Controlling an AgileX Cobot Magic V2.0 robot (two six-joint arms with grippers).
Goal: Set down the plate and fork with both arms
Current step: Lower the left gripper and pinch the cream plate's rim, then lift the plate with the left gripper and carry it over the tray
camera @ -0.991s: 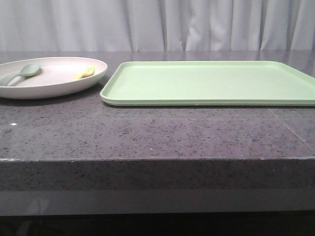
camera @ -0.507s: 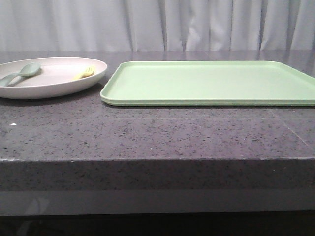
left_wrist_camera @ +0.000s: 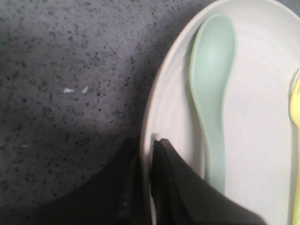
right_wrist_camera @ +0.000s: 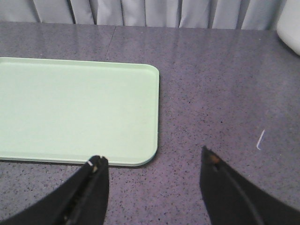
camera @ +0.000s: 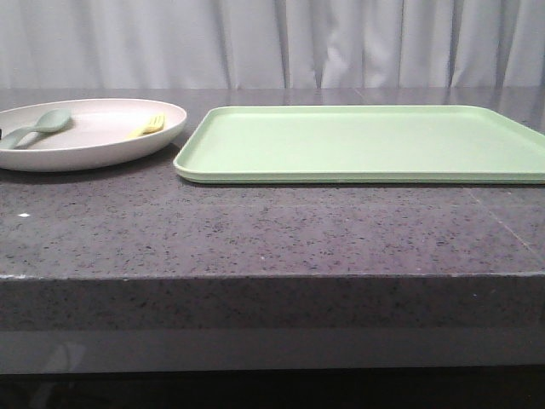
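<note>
The pale pinkish-cream plate (camera: 94,146) rests on the dark counter at the far left of the front view. The small yellow fork (camera: 146,126) lies inside it near its right side, and in the left wrist view only an edge of the fork (left_wrist_camera: 295,101) shows. My left gripper (left_wrist_camera: 150,143) is shut on the plate (left_wrist_camera: 262,140), one finger outside the rim and one inside, close beside the spoon's handle. My right gripper (right_wrist_camera: 152,157) is open above bare counter, next to a corner of the tray, holding nothing.
A pale grey-green spoon (camera: 38,126) (left_wrist_camera: 212,70) lies in the plate's left part. A flat light-green tray (camera: 358,141) (right_wrist_camera: 70,108) fills the counter's middle and right. A white object (right_wrist_camera: 291,23) shows at one corner of the right wrist view. The counter's front edge is near.
The plate has edged very slightly to the right, and a small dark tip now shows at the left edge of the front view by the spoon's handle.
</note>
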